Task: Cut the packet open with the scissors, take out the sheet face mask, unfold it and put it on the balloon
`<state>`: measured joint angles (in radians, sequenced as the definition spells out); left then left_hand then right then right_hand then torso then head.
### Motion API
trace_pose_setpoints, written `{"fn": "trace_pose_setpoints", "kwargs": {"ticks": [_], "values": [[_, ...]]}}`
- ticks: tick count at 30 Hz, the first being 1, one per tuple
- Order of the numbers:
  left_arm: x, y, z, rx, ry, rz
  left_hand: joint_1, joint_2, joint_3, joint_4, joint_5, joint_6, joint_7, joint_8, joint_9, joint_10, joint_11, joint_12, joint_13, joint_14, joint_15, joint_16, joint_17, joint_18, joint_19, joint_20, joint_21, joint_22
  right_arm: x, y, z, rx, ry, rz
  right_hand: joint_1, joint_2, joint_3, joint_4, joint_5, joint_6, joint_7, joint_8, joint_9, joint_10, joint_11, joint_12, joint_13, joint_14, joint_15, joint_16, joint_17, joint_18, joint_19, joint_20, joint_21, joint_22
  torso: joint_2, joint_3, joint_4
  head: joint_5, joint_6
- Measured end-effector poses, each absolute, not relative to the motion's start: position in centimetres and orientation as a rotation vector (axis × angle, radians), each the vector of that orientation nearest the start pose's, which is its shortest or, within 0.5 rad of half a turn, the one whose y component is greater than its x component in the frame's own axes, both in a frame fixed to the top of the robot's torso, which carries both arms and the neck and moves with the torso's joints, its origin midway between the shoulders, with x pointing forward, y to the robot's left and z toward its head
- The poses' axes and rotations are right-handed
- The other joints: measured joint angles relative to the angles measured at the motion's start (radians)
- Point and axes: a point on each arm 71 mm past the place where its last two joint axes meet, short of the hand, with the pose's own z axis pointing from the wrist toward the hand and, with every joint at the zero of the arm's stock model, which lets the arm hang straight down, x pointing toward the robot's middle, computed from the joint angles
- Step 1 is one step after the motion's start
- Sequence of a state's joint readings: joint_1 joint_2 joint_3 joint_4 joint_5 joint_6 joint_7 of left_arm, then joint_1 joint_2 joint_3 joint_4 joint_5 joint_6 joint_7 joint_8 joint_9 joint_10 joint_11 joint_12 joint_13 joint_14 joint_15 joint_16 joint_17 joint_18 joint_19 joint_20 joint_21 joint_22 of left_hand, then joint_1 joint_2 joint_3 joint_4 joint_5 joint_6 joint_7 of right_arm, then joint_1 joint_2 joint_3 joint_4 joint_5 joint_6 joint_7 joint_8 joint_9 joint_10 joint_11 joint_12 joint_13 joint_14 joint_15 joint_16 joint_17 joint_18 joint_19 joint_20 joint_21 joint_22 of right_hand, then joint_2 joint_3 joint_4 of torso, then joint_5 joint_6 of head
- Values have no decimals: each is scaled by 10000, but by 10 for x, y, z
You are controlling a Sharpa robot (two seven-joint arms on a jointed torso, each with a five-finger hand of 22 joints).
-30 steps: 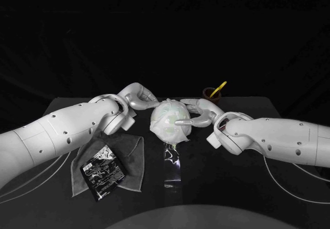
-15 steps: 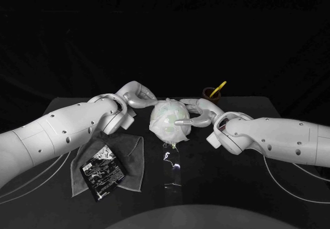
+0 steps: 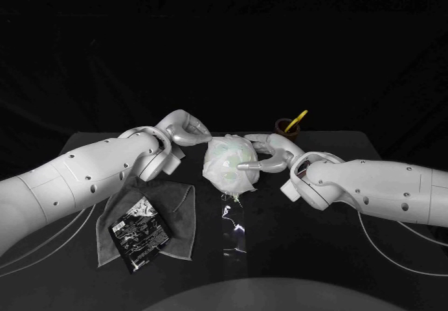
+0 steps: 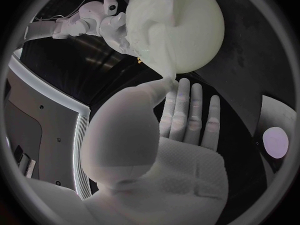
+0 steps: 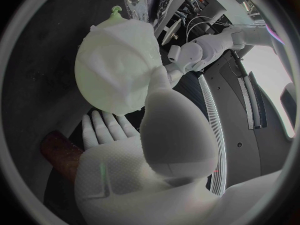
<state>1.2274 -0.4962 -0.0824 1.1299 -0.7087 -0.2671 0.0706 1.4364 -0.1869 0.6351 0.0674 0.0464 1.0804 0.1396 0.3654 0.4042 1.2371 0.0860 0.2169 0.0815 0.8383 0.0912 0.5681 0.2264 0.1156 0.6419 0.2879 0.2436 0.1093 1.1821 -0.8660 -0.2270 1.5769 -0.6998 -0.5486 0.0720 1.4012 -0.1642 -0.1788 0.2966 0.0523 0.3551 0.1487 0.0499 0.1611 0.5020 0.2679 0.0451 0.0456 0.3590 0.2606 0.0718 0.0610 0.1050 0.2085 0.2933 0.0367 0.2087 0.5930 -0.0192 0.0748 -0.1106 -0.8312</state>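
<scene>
Surface [image 3: 317,259] first: at its far middle sits the balloon [image 4: 200,35], sheet face mask [image 3: 224,175] already draped on. Right robot hand [image 3: 266,155] cradles the balloon, thumb pressing. Left robot hand [image 3: 187,133] pinches the mask's edge (only smoothing remains, I'd guess). Cut packet [image 3: 137,236] lies near-left.

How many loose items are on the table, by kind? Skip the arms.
balloon: 1
sheet face mask, draped on the balloon: 1
packet, black: 1
grey cloth, under the packet: 1
clear film: 1
brown cup: 1
scissors, yellow handle sticking out of the cup: 1
Total: 7
</scene>
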Motion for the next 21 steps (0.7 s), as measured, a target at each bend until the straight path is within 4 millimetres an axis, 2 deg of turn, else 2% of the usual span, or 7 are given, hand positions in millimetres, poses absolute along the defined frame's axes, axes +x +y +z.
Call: {"fn": "trace_pose_setpoints", "kwargs": {"ticks": [21], "values": [[556,125,-210,-4554,17648,-10416,-171,9,109,-112,-4,-126,19,58,369,-2,2,0,39,35,36,-1,0,-4,124,-19,74,28,447,-211,-249,5688,17562,9452,40,40,0,0,0,0,-1,0,-1,-1,0,0,-5,0,0,0,-3,-1,1,0,0,1,0,7,-1,12,-11]]}}
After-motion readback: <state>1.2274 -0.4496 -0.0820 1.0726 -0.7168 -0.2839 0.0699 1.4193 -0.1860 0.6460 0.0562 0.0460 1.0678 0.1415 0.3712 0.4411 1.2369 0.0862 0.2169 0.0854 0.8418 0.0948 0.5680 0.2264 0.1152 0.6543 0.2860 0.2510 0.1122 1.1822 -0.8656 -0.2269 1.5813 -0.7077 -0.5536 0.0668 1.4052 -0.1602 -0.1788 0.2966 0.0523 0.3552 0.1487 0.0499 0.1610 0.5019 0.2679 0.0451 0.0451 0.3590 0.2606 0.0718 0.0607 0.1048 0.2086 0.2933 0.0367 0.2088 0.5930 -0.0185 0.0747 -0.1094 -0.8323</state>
